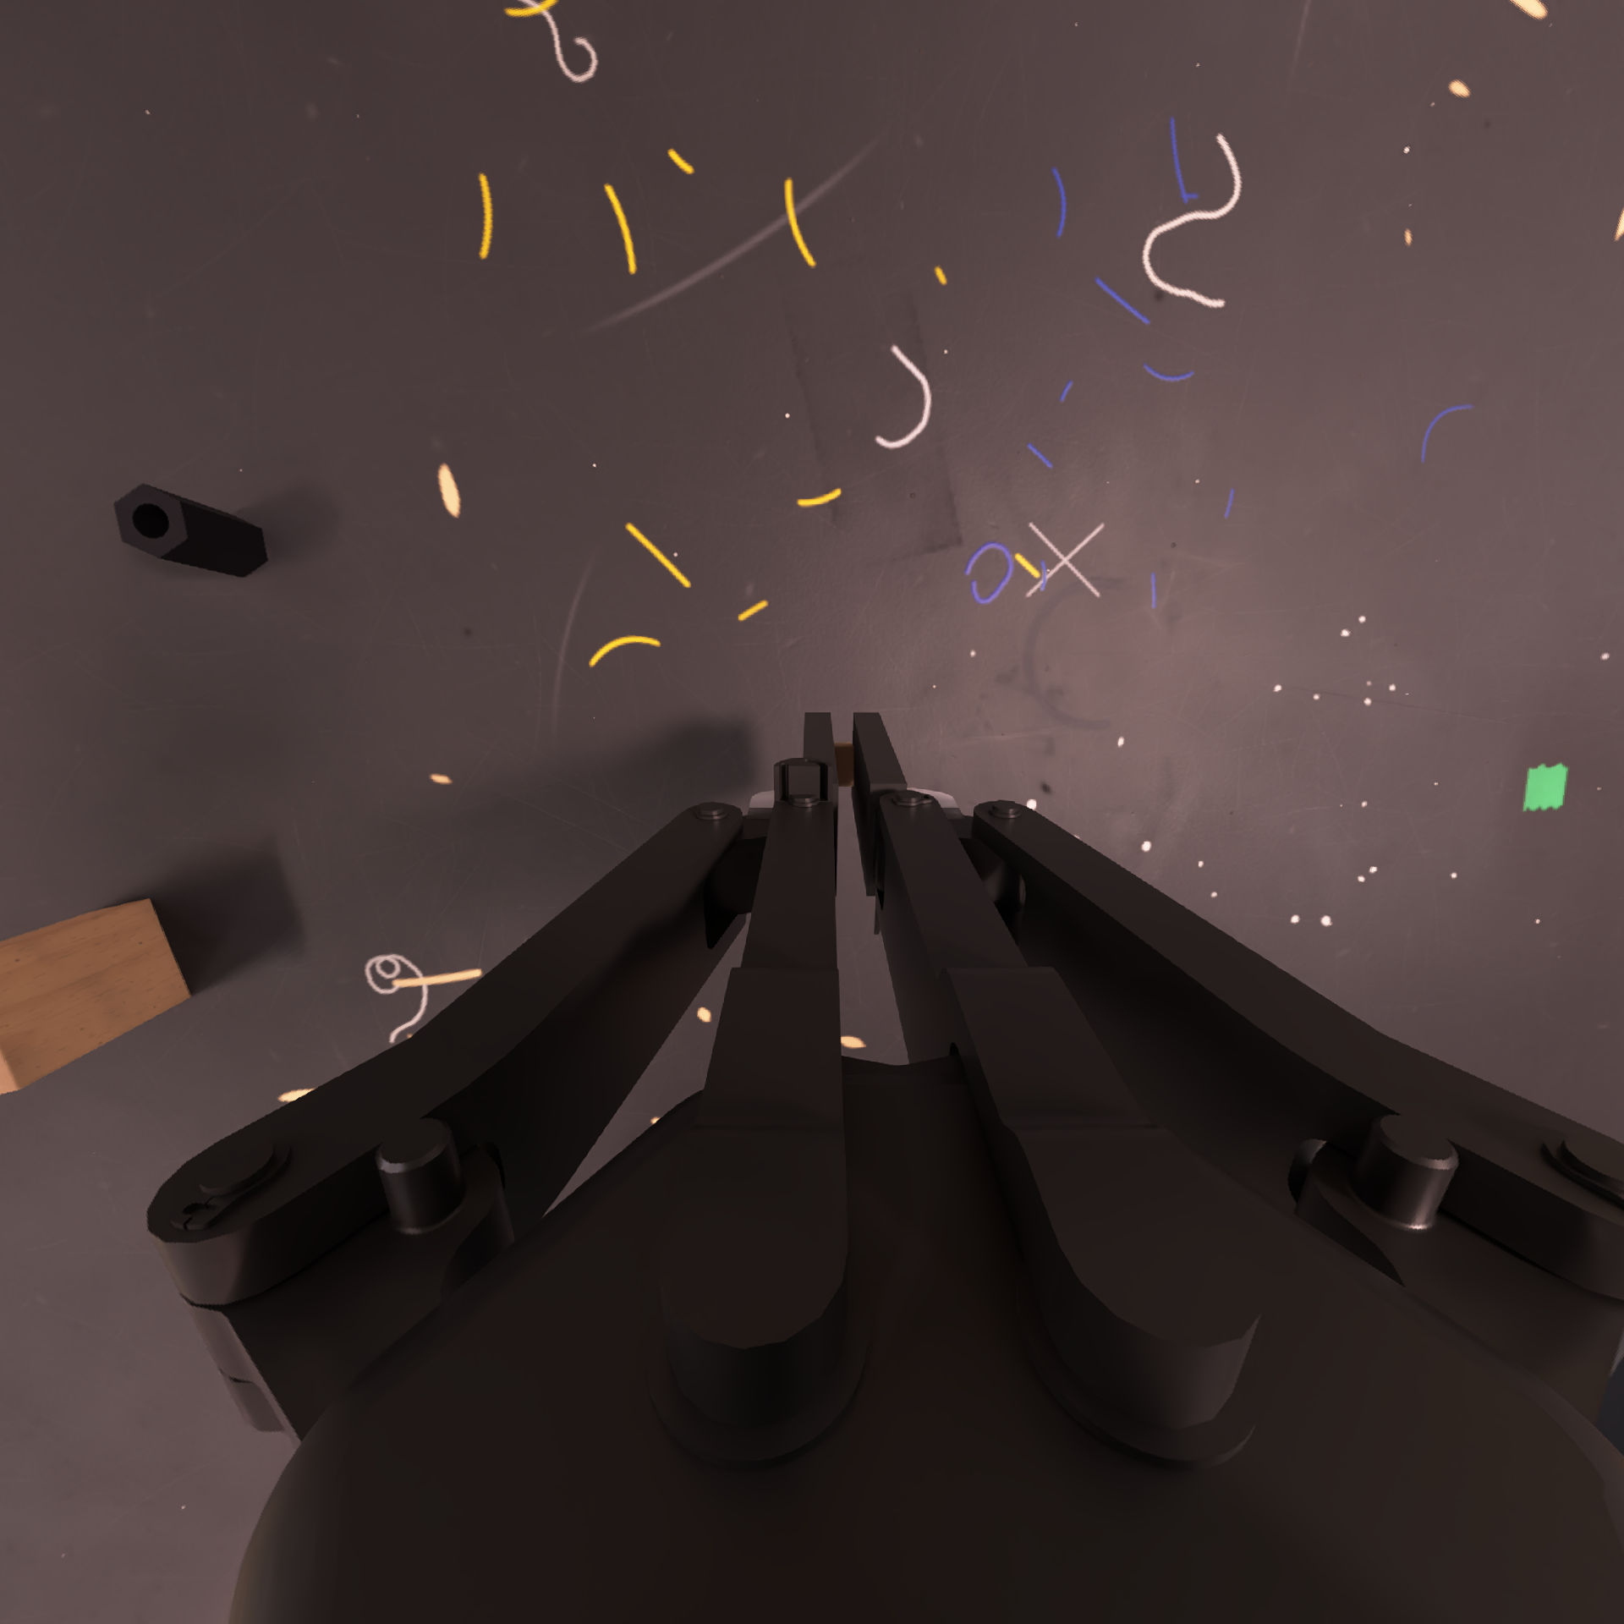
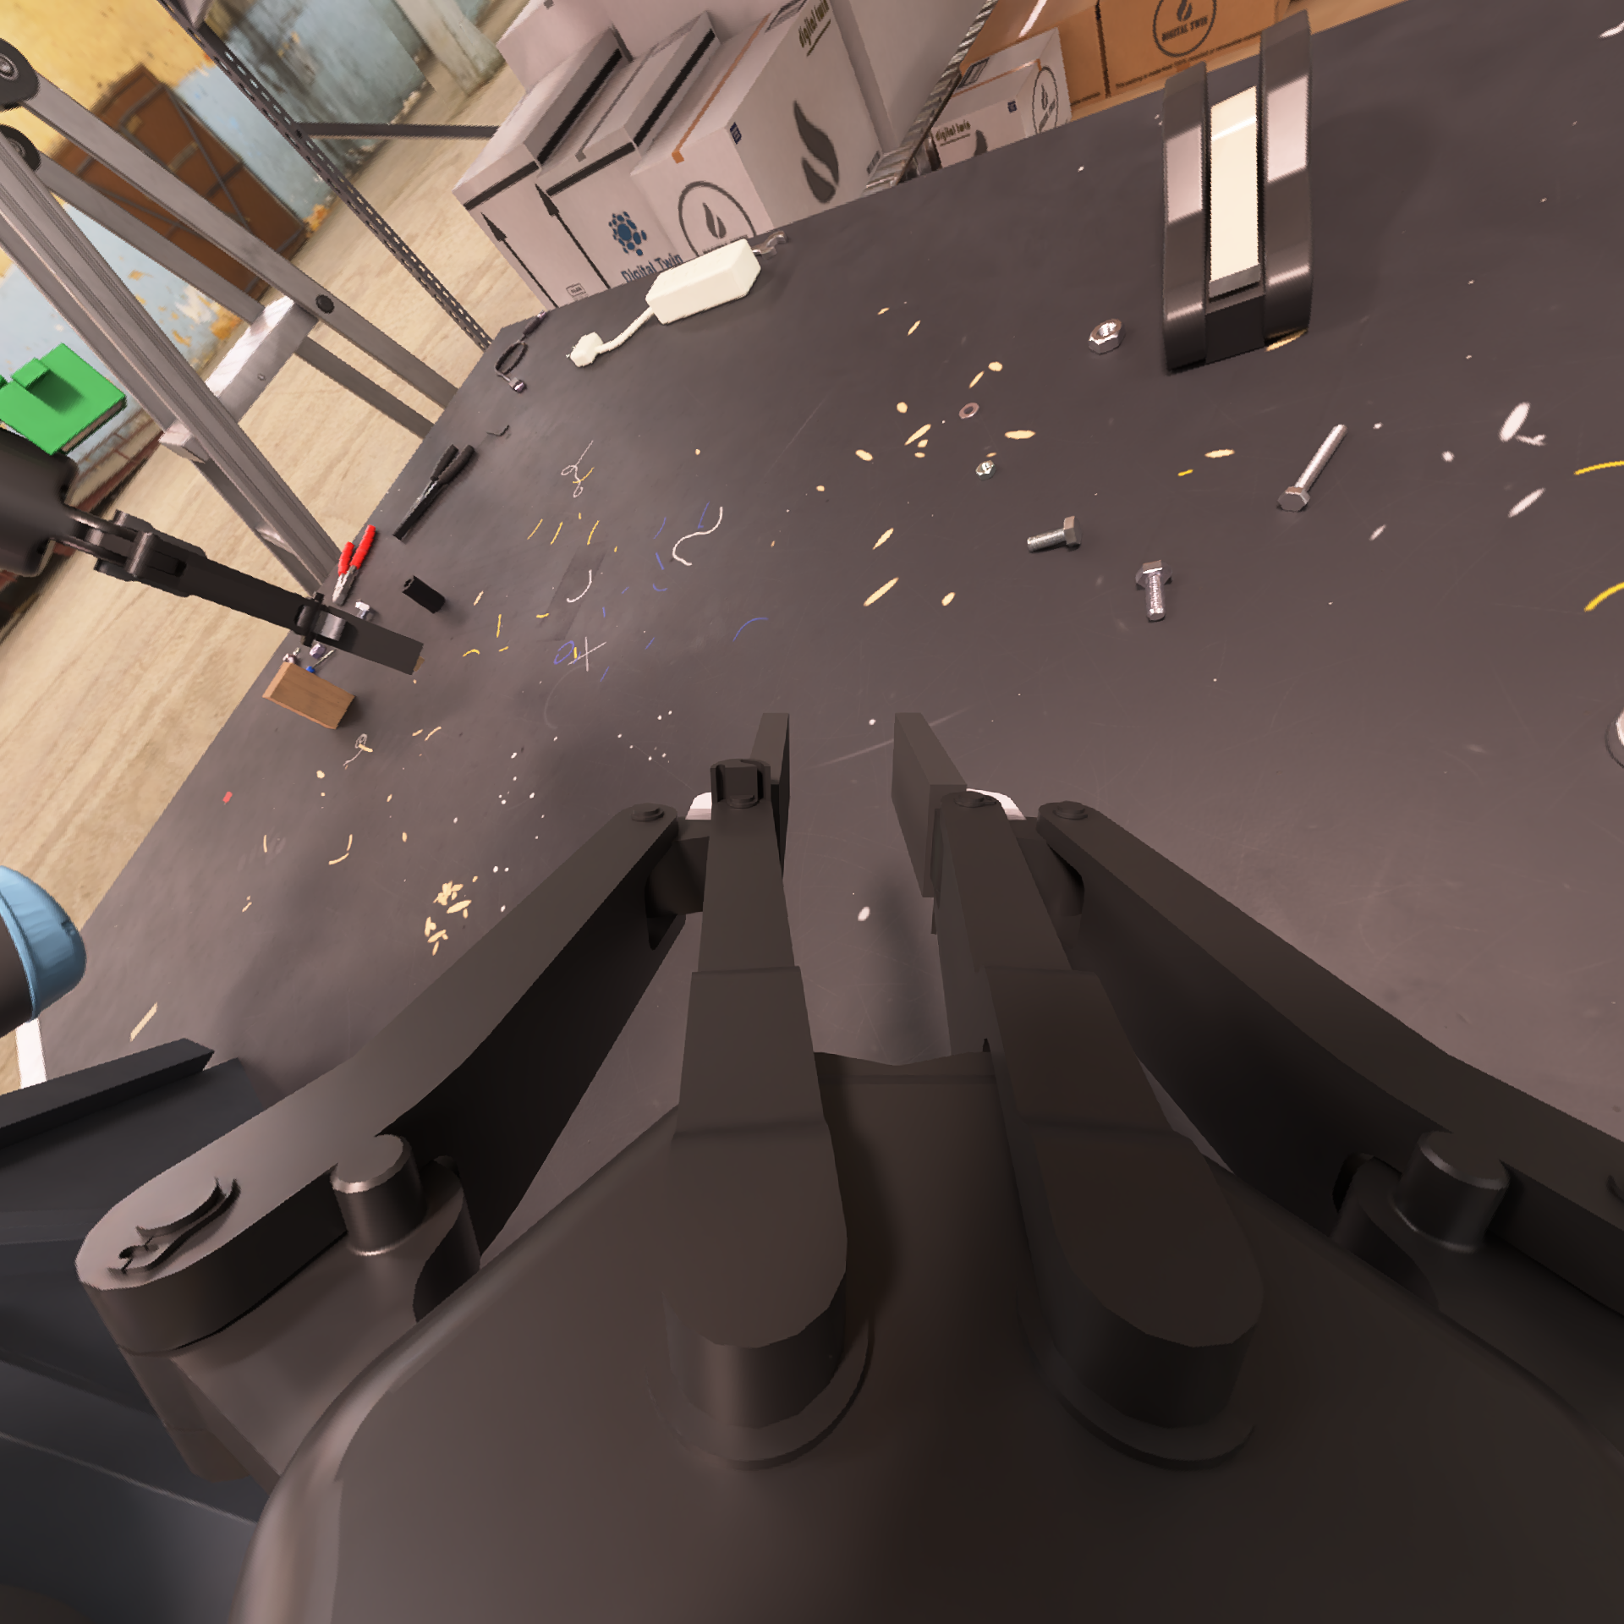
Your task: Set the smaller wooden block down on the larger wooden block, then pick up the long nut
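My left gripper (image 1: 842, 747) was pinched down on the smaller wooden block (image 1: 844, 763), of which only a sliver of pale wood showed between the nearly closed fingers. It hung above the dark table (image 1: 1230, 791), over a bare, chalk-marked patch and not over the target. In the right wrist view the same gripper reached in from the left edge, its tips close to the larger wooden block (image 2: 309, 696) but off to one side of it.

The larger wooden block (image 1: 83, 989) lay flat at the lower left of my left wrist view, well apart from my fingers, its top face free. So I judged the first step only half done: the small block was held, the carry across to the big one and the setting down were left.

Farther out, up and to the left, the long nut (image 1: 189, 532) stood upright on its end, black and hexagonal, its bore facing the camera. Nothing touched it, so the second step had not begun. It sat well clear of both blocks, which I reckoned would leave room to close on it.

My right gripper (image 2: 839, 756) hovered over the middle of the table with its fingers spread and nothing between them. Beyond it loose bolts (image 2: 1151, 589) and a silver nut (image 2: 1103, 336) lay scattered, none of them part of my job.
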Robot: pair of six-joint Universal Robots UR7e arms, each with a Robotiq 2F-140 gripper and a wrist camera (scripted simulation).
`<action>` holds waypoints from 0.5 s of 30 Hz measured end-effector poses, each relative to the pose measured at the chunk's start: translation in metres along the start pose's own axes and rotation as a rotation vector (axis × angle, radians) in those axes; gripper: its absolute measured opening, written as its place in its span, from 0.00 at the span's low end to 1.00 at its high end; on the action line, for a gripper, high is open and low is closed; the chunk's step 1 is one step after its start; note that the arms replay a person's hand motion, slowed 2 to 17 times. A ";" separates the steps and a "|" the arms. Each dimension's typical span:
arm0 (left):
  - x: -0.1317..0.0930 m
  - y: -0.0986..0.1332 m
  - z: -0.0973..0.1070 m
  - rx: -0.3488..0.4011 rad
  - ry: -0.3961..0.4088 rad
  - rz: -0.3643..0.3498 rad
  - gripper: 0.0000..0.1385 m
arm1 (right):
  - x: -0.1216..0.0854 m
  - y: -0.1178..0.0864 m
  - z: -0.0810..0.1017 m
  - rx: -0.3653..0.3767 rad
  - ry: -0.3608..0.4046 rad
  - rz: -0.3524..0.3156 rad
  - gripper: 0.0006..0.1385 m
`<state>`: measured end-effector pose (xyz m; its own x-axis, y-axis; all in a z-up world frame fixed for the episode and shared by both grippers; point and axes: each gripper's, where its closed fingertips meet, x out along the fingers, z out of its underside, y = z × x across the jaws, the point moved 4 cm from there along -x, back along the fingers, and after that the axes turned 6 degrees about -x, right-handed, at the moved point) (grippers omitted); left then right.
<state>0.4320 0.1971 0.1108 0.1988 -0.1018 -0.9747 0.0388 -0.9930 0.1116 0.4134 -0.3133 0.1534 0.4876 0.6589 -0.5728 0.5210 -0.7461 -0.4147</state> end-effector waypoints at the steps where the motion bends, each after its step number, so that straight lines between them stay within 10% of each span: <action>1: 0.000 0.000 0.000 -0.001 0.001 -0.004 0.05 | 0.000 0.001 0.000 0.000 -0.001 0.002 0.23; 15: -0.003 -0.016 0.005 -0.030 0.045 -0.037 0.05 | 0.001 0.002 0.002 -0.006 0.005 -0.025 0.22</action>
<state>0.4264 0.2132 0.1110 0.2407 -0.0612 -0.9687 0.0762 -0.9937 0.0817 0.4139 -0.3143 0.1501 0.4781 0.6778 -0.5586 0.5370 -0.7288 -0.4247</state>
